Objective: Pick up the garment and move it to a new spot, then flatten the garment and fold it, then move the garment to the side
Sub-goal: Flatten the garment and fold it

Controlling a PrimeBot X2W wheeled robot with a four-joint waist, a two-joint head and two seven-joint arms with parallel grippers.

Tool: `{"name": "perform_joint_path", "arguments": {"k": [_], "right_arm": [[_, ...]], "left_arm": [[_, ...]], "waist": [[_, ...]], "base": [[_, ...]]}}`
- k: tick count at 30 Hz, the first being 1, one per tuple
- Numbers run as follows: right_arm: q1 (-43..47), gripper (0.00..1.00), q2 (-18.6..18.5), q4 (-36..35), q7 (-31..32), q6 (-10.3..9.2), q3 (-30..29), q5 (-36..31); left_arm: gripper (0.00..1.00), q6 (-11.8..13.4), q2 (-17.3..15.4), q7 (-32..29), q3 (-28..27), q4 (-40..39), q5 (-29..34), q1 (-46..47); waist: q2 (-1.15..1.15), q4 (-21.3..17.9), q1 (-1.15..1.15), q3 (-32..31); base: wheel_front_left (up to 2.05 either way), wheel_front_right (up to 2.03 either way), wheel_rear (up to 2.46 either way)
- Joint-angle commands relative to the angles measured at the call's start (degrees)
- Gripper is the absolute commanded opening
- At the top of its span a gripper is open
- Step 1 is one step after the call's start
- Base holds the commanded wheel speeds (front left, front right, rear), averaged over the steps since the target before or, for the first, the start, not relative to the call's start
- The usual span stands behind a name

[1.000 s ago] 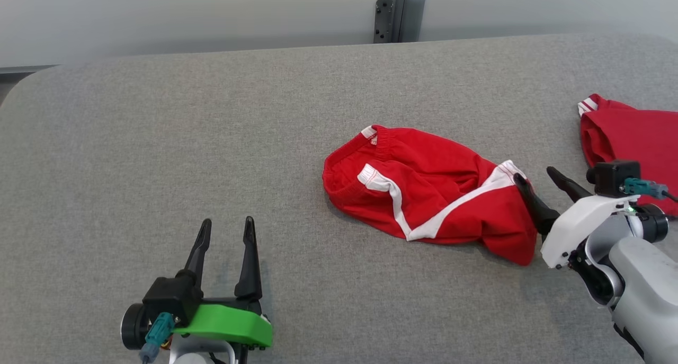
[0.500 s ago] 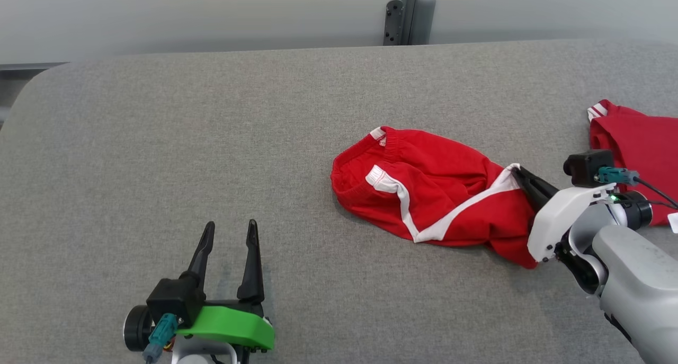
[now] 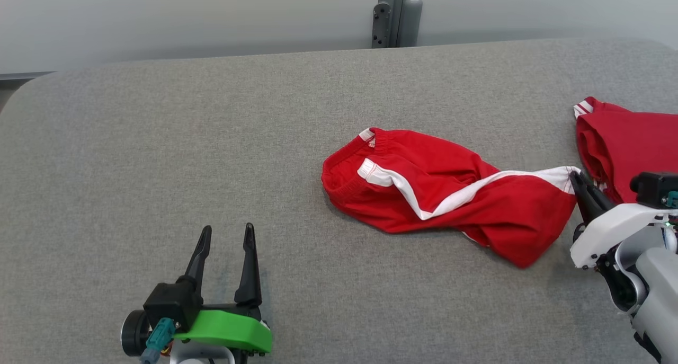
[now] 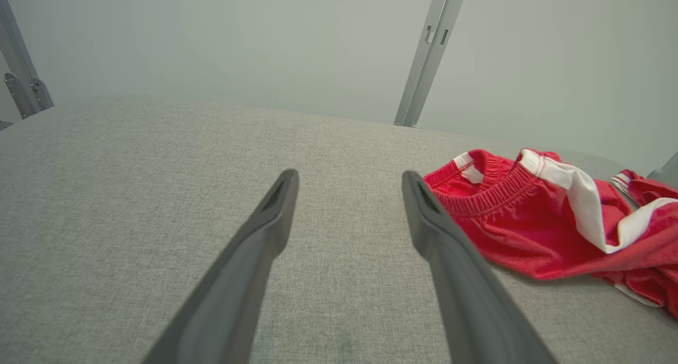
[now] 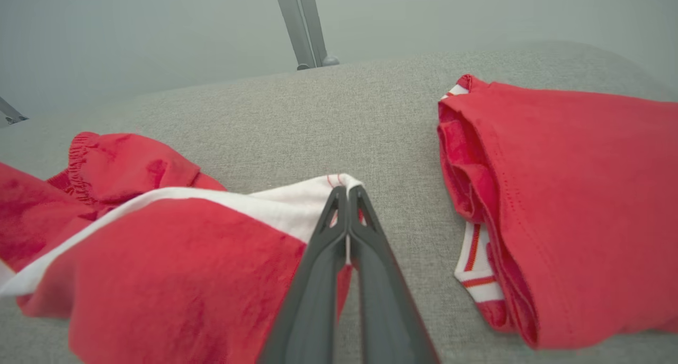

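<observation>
Right gripper [image 5: 347, 194] fingers [image 5: 318, 279] pinched shut on white-trimmed corner of red garment [image 3: 424, 189]; left gripper [image 3: 226, 231] fingers spread, empty, over grey desk [image 3: 159, 141].

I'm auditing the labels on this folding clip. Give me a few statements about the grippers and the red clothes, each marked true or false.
1. The right gripper is shut on the white-trimmed edge of the red shorts with white stripes. True.
2. The left gripper grips the waistband of the shorts. False: its fingers are open and apart from the cloth.
3. A folded red garment lies on the grey fabric tabletop beside the shorts. True.
4. The shorts lie flat and neatly folded. False: they are crumpled.
</observation>
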State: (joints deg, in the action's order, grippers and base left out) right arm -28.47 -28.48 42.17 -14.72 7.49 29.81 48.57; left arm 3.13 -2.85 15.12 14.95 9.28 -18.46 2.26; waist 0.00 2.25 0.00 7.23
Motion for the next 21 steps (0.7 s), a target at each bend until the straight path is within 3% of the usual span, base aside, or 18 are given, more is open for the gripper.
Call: {"name": "perform_joint_path", "arguments": {"k": [1,4,5,6,7,8,16,21], "right_arm": [[0.8,0.0,0.5,0.5,-0.3,0.0,-0.8,-0.6],[1.4,0.0,1.7,1.5,-0.5,0.0,-2.5,-1.3],[1.6,0.17,2.1,1.6,-0.6,0.0,-3.2,-1.7],[1.8,0.44,2.4,1.6,-0.6,0.0,-3.8,-2.1],[1.8,0.92,2.6,1.2,-0.5,0.0,-4.7,-2.5],[2.2,1.0,2.8,0.6,-0.5,0.0,-5.9,-3.1],[7.9,1.0,5.5,-8.2,-0.5,0.0,-15.4,-11.2],[13.7,1.0,10.6,-18.3,-0.5,0.0,-21.5,-19.4]], "left_arm": [[1.0,0.1,-0.1,0.0,-0.1,-0.1,0.0,-0.1],[1.0,0.0,-0.1,0.0,-0.2,0.0,0.1,0.3],[1.0,0.0,-0.1,0.0,-0.2,0.1,0.1,0.4],[1.0,0.0,-0.1,0.0,-0.2,0.1,0.2,0.5],[1.0,0.0,-0.1,0.0,-0.3,0.2,0.2,0.5],[1.0,0.0,-0.1,0.0,-0.3,0.3,0.2,0.6],[1.0,0.3,-0.1,0.0,-0.8,-0.3,-0.2,0.4],[1.0,-0.2,-0.1,0.0,-1.4,-0.7,0.1,-0.4]], "waist": [[0.0,-0.2,0.0,0.2],[0.0,-0.4,0.0,0.4],[0.0,-0.5,0.0,0.5],[0.0,-0.5,0.0,0.5],[0.0,-0.5,0.0,0.5],[0.0,-0.6,0.0,0.6],[0.0,-0.8,0.0,0.1],[0.0,-1.5,0.0,-0.7]], "base": [[0.0,0.0,0.0],[0.0,0.0,0.0],[0.0,0.0,0.0],[0.0,0.0,0.0],[0.0,0.0,0.0],[0.0,0.0,0.0],[0.0,0.0,0.0],[0.0,0.0,0.0]]}}
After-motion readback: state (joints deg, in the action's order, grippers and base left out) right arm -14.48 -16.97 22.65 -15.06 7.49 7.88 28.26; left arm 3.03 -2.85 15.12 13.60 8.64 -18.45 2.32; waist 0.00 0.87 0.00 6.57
